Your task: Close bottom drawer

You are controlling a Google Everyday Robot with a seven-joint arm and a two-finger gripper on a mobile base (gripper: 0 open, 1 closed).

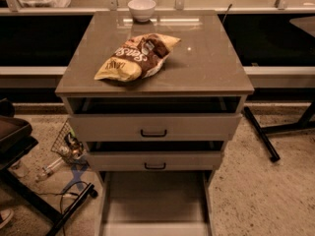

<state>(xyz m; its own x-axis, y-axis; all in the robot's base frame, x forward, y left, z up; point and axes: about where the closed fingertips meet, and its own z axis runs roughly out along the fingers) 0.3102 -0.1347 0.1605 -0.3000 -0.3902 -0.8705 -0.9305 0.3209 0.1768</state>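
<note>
The cabinet (154, 85) stands in the middle of the camera view with all three drawers pulled out. The bottom drawer (155, 200) is pulled out furthest; its plain grey inside shows at the lower edge, and its front panel and handle are cut off by the frame. Above it sit the middle drawer (155, 160) and the top drawer (154, 127), each with a small black bar handle. My gripper is not in view.
A bag of chips (138, 56) and a white bowl (141, 9) lie on the cabinet top. A wire basket with litter (68, 144) and cables are on the floor at left. A black chair (15, 146) stands far left. A black table leg (261, 134) runs at right.
</note>
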